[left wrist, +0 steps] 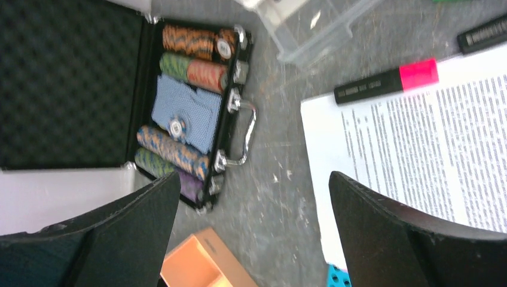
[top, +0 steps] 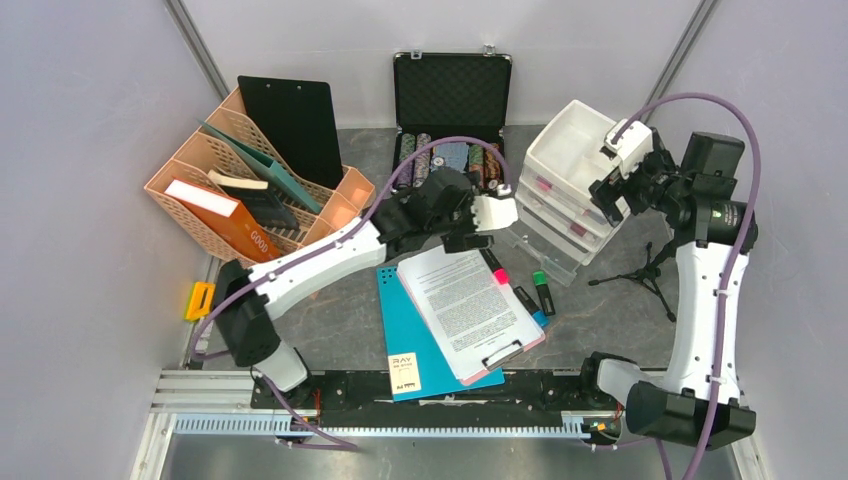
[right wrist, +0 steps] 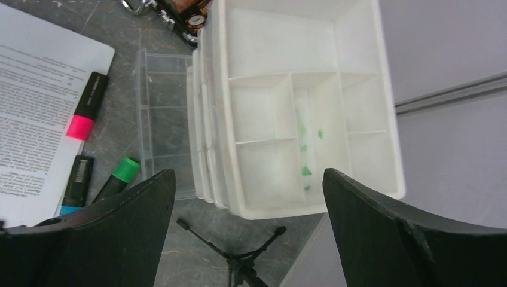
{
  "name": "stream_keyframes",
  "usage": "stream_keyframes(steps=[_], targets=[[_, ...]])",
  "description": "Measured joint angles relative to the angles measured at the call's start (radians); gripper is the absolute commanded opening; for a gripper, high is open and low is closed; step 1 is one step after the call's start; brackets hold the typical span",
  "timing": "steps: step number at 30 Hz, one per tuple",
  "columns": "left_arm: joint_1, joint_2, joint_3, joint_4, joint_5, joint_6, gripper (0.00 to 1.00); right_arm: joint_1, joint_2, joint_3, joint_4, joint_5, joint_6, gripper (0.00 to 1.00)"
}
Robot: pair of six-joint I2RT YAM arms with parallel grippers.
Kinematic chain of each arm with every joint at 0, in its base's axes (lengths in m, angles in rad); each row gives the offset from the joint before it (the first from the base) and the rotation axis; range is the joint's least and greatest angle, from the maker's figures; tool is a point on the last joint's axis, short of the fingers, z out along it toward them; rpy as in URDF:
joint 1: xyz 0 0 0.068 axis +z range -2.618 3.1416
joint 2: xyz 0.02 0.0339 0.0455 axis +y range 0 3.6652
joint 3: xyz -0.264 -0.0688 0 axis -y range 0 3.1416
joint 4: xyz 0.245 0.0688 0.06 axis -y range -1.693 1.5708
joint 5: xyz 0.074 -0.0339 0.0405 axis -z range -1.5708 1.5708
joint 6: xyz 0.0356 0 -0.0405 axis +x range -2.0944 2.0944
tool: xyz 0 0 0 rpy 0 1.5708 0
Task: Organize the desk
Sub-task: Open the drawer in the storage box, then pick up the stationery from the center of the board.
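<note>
Desk [top: 605, 322], three highlighters [top: 497, 271]

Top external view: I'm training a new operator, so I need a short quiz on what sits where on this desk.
1. True or false: the poker chip case stands open.
2. How many highlighters lie by the printed sheet?
3. The right tool hangs over:
A. the poker chip case
B. the white drawer unit
C. the printed sheet

Key: 1 true; 2 three (pink, blue and green ends); 3 B.
</note>
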Motion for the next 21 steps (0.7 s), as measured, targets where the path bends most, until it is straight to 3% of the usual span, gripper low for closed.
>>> stream_keyframes(steps=[7,14,17,21], targets=[[0.008,-0.224,-0.240,-0.076,-0.129,-0.076,1.00,0.001,-0.113,-0.240,0.063,-0.072,-0.002,0.98],[0.091,-0.425,-0.346,-0.185,-0.154,-0.108,1.00,0.035,-0.241,-0.363,0.055,-0.148,-0.097,0.93],[0.141,-0.499,-0.379,-0.190,-0.153,-0.112,1.00,0.101,-0.251,-0.424,0.054,-0.151,-0.132,0.92],[0.176,-0.520,-0.415,-0.191,-0.153,-0.112,1.00,0.284,-0.245,-0.576,0.101,-0.068,-0.138,0.92]])
